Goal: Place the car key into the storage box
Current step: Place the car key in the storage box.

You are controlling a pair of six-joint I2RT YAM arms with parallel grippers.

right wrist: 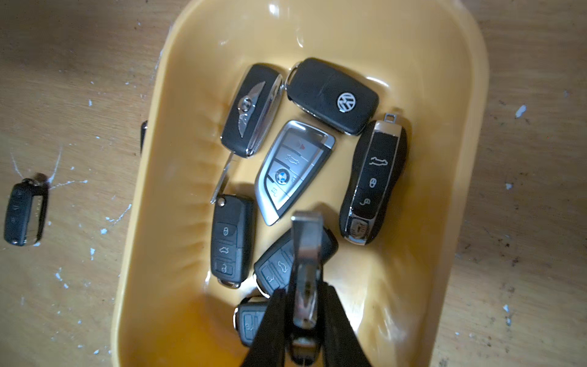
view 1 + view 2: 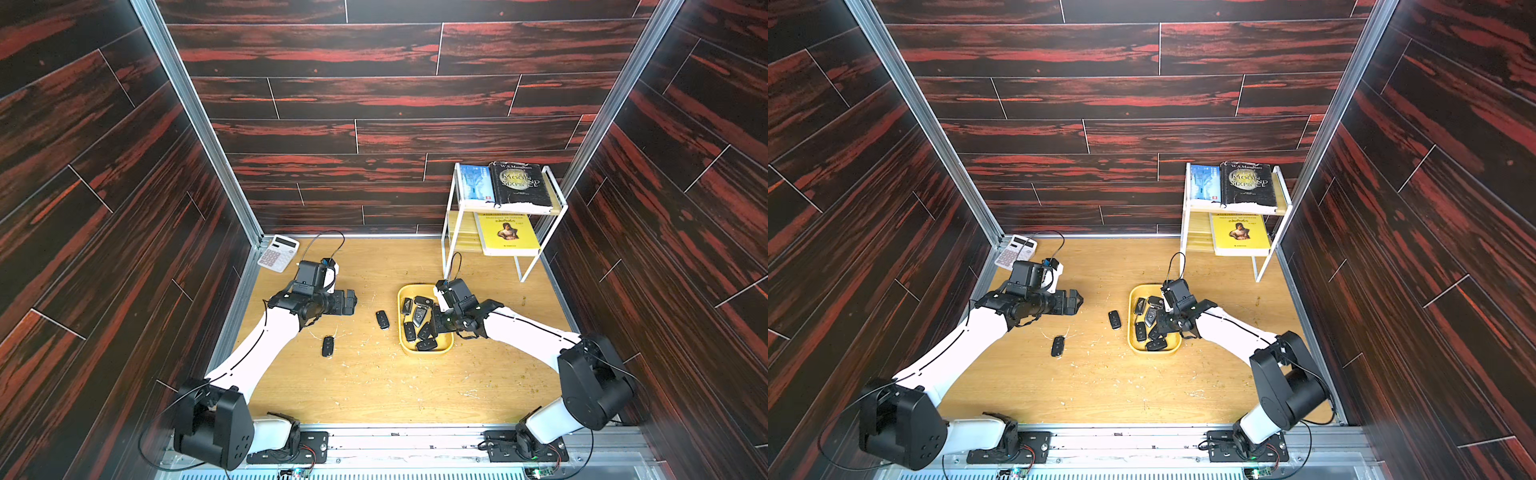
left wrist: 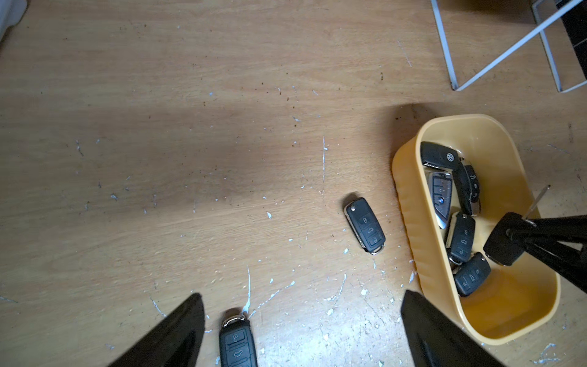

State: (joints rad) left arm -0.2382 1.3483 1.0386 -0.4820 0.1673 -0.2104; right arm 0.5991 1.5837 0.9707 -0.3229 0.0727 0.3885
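Observation:
The yellow storage box (image 2: 448, 348) (image 2: 1131, 332) sits right of the table's centre and holds several black and silver car keys. My right gripper (image 1: 305, 294) (image 2: 434, 328) hangs over the box's near half, shut on a car key (image 1: 306, 254) (image 3: 505, 244) that it holds edge-on above the pile. Two more car keys lie flat on the wood left of the box, one close to it (image 2: 382, 320) (image 3: 365, 225) and one farther out (image 2: 328, 346) (image 3: 236, 343). My left gripper (image 3: 301, 294) (image 2: 351, 302) hovers open and empty above the table, the farther key showing near one finger.
A white wire rack (image 2: 451, 232) with books stands at the back right, its legs a little behind the box. A calculator (image 2: 277, 252) lies in the back left corner. Dark panelled walls close in the table on three sides.

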